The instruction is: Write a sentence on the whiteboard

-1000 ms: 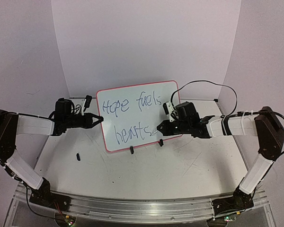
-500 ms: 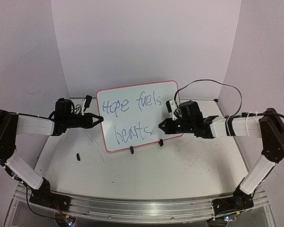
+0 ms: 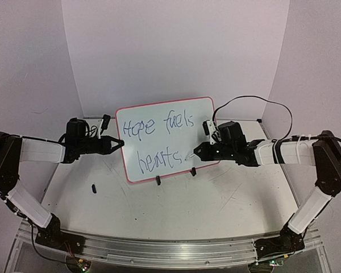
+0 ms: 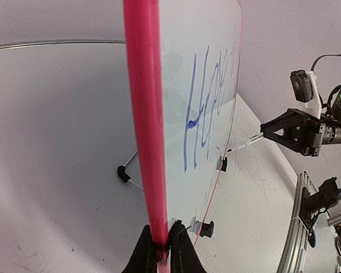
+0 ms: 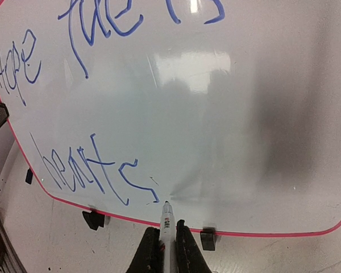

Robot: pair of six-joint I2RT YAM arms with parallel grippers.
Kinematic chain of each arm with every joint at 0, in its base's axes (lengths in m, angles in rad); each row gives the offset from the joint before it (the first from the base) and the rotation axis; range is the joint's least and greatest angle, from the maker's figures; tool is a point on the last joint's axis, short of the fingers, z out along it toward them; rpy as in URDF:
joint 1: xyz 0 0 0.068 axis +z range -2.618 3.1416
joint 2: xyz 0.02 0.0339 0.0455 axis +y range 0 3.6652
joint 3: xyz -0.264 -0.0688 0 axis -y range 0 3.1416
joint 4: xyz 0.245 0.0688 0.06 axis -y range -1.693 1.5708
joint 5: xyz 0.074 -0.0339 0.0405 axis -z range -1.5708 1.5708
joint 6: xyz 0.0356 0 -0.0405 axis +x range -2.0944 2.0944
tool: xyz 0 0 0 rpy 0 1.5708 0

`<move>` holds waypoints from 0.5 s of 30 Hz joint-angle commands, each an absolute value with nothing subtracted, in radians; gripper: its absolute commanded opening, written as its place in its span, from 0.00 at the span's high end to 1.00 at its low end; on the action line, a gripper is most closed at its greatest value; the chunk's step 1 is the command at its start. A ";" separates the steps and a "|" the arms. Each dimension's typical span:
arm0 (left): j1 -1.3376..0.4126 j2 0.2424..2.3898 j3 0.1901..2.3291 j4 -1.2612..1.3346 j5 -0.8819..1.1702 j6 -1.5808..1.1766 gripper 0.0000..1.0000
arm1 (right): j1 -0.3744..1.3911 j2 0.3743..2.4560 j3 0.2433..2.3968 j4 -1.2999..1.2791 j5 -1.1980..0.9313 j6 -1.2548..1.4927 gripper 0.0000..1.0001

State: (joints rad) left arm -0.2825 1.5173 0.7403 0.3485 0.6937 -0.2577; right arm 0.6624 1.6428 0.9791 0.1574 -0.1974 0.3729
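Still pinches the red left rim of the whiteboard (image 3: 159, 142) with the left fingers (image 4: 150, 255), closed tight on it, no shift over the last second. Keeps it standing mid-bench (image 3: 216, 199) on its two black feet (image 3: 158, 181).

Reads "Hope fuels hearts" in the sentence (image 3: 156, 159) now, final "s" finished since a second ago.

And here, the change: eases the right fingers (image 3: 198, 152) back towards the right, clamped on the pen (image 5: 167, 219). Leaves the tip at the tail of that "s", by the lower rim; touching or just off, hard to call. Looks like writing done, or near enough. Calls next for lifting the pen clear.

Around it: small black piece (image 3: 94, 187) lying left of the board, possibly a cap, well apart. Above the right arm, a looping black cable (image 3: 250, 99). Nothing blocking, though worth watching the right-hand foot just below the pen tip.
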 commanded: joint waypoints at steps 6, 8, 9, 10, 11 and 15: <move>-0.286 1.545 0.772 0.327 0.549 -0.192 1.00 | 0.663 1.695 1.007 0.181 -0.178 0.363 1.00; -0.286 1.544 0.771 0.327 0.549 -0.192 1.00 | 0.663 1.687 1.009 0.182 -0.186 0.364 1.00; -0.285 1.543 0.770 0.327 0.548 -0.191 1.00 | 0.663 1.680 1.009 0.183 -0.190 0.367 1.00; -0.286 1.541 0.769 0.327 0.547 -0.192 1.00 | 0.663 1.660 1.007 0.183 -0.208 0.369 1.00; -0.285 1.540 0.769 0.327 0.546 -0.192 1.00 | 0.664 1.647 1.002 0.184 -0.219 0.373 1.00; -0.285 1.533 0.769 0.327 0.532 -0.194 0.98 | 0.664 1.539 0.971 0.189 -0.230 0.393 1.00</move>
State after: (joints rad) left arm -0.2825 1.5173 0.7403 0.3481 0.6933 -0.2577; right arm 0.6624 1.6630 0.9787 0.1551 -0.2176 0.3740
